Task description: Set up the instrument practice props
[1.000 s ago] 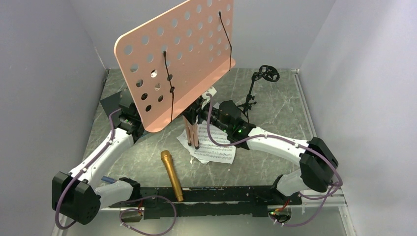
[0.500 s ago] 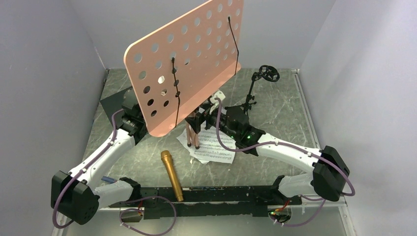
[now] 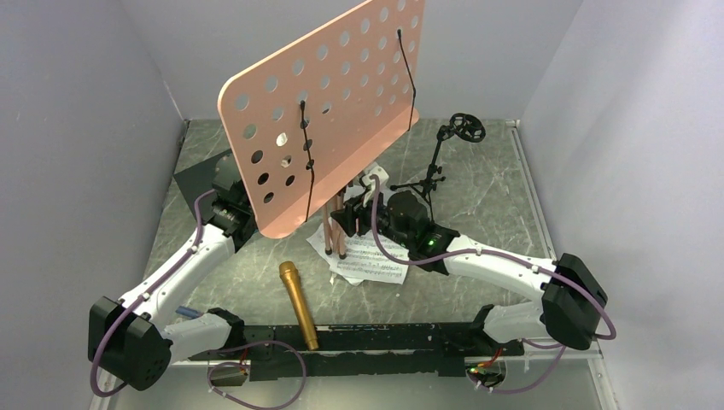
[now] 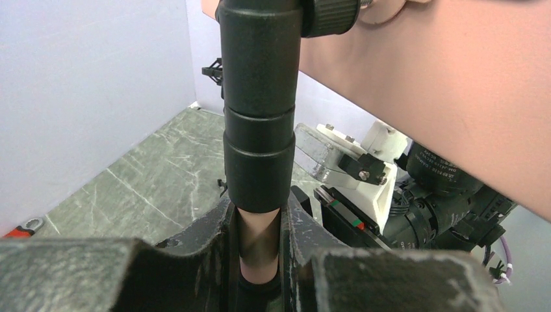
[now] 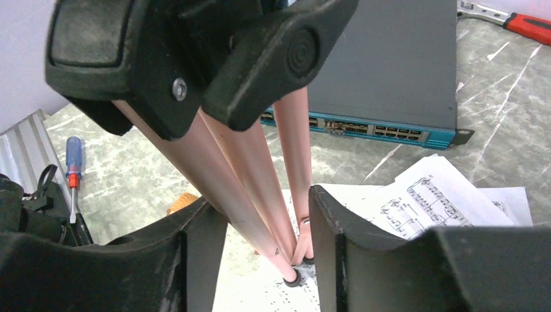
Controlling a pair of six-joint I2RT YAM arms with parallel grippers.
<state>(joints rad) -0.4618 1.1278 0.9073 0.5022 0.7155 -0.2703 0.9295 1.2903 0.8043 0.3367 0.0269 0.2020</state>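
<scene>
Top external: tilted pink perforated music stand [image 3: 350, 145]

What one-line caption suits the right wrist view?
Right gripper straddles folded legs of the pink music stand over sheet-music pages, teal-edged panel behind.

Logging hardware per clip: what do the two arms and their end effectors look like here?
The left arm and right arm have white links, black joint housings and purple cables. A green light glows near the right wrist. The left end effector and right end effector each have two matte black, grainy fingers.
</scene>
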